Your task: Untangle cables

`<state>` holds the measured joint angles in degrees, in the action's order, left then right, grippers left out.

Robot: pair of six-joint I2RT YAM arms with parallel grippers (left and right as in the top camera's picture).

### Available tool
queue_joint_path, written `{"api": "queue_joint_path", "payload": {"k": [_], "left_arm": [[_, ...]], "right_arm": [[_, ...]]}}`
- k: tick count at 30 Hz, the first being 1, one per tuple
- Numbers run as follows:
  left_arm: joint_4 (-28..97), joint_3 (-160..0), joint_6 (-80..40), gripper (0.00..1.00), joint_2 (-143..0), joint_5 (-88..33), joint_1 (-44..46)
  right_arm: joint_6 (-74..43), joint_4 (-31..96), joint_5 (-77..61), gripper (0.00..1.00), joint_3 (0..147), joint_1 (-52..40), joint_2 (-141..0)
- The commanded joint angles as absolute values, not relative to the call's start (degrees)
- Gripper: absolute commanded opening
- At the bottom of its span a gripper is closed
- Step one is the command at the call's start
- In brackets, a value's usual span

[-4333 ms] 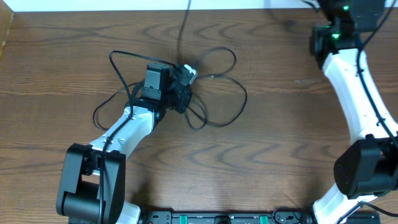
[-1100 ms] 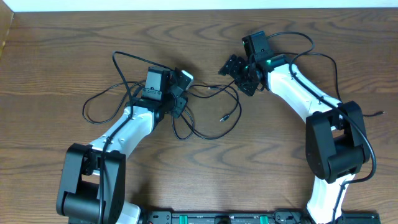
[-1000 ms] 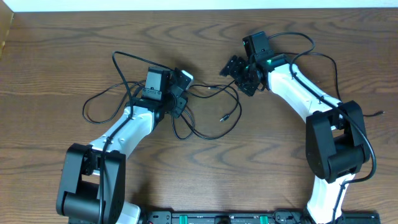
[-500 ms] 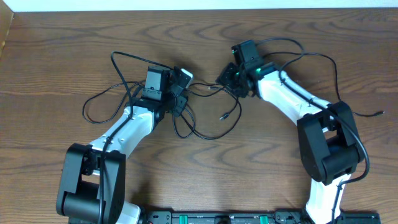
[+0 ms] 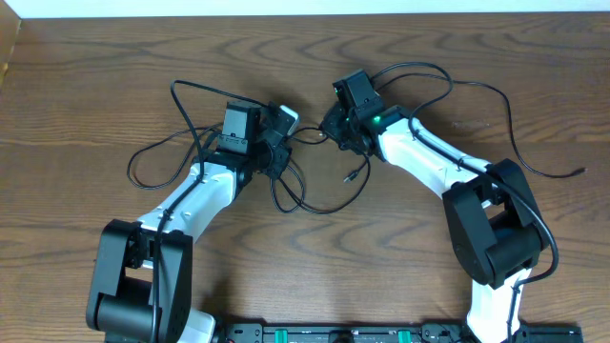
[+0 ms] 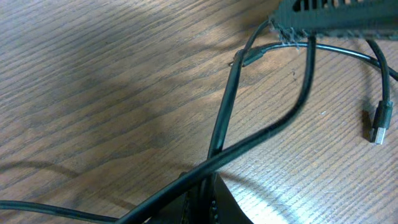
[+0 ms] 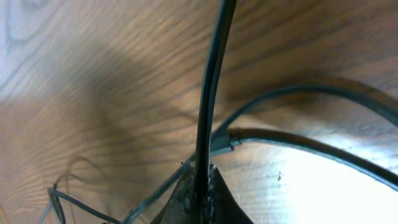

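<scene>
The cables (image 5: 310, 195) are thin black cords looped on the wooden table between my two arms. A loose plug end (image 5: 351, 176) lies at the middle, and it also shows in the left wrist view (image 6: 377, 127). A white piece (image 5: 286, 116) sits on my left gripper (image 5: 276, 154). The left gripper (image 6: 200, 200) is shut on a black cable (image 6: 261, 134) that crosses its jaws. My right gripper (image 5: 334, 124) is close beside it. The right gripper (image 7: 198, 186) is shut on a black cable (image 7: 210, 93) that runs straight up from its jaws.
One black loop (image 5: 152, 157) spreads left of the left arm. A long black cord (image 5: 505, 124) trails right behind the right arm and ends near the right edge (image 5: 579, 172). The right arm's white links (image 5: 429, 157) cross the table.
The right arm came in from the far right, and over the last second its gripper has moved left towards the left gripper. The cord behind it has stretched out to the right. The left arm has held still.
</scene>
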<state>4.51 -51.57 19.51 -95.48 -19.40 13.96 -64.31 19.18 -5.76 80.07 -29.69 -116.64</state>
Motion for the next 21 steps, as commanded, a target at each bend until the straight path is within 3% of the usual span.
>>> {"api": "queue_joint_path", "payload": {"k": [1,7,9,10,21], "left_arm": [[4.5,-51.5,19.2,0.08,-95.5,-20.6,13.7],[4.7,-51.5,19.2,0.16,-95.5,-20.6,13.7],[4.9,-51.5,19.2,0.41,-95.5,-20.6,13.7],[5.0,-51.5,19.2,0.43,-95.5,-20.6,13.7],[6.2,-51.5,19.2,0.43,-95.5,-23.0,13.7]], "right_arm": [[-64.9,16.7,-3.5,0.01,79.6,-29.1,-117.3],[-68.1,9.1,-3.6,0.02,79.6,-28.4,-117.3],[-69.8,6.5,-4.0,0.01,79.7,-27.8,-117.3],[-70.3,5.2,-4.5,0.01,79.7,-27.5,-117.3],[-75.2,-5.5,-5.9,0.02,79.7,-18.9,-117.3]]}}
